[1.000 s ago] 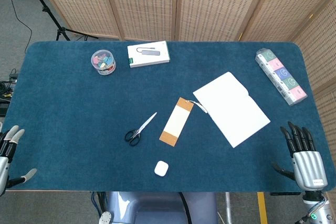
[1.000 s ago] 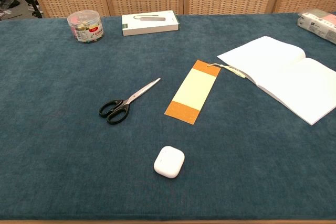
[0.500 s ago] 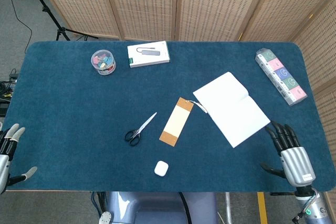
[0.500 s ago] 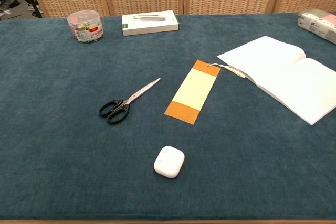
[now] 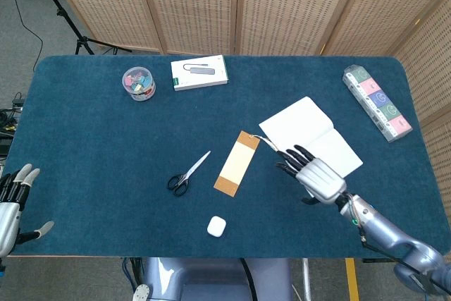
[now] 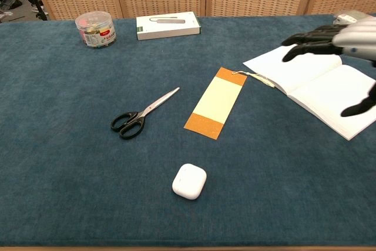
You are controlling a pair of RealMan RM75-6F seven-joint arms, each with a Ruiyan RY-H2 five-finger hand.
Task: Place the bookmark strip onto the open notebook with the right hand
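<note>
- Head view: the right hand [image 5: 315, 175] hovers over the near part of the notebook [image 5: 310, 144], fingers spread, holding nothing
- The bookmark [image 5: 237, 163] lies flat on the table [image 5: 91, 146], just left of the notebook, untouched; its string end reaches the notebook's corner
- Nothing is done yet: reach, grasp, lift and placing all remain
- Its long axis runs diagonally, from the near-left orange end to the far-right string end
- The left hand [image 5: 14, 206] rests open at the table's near-left edge

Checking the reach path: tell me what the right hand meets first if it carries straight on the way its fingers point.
Likely the bookmark. The right hand hangs open over the notebook, fingers aimed left toward the strip's tassel end. Its height is unclear, so it may pass above.
</note>
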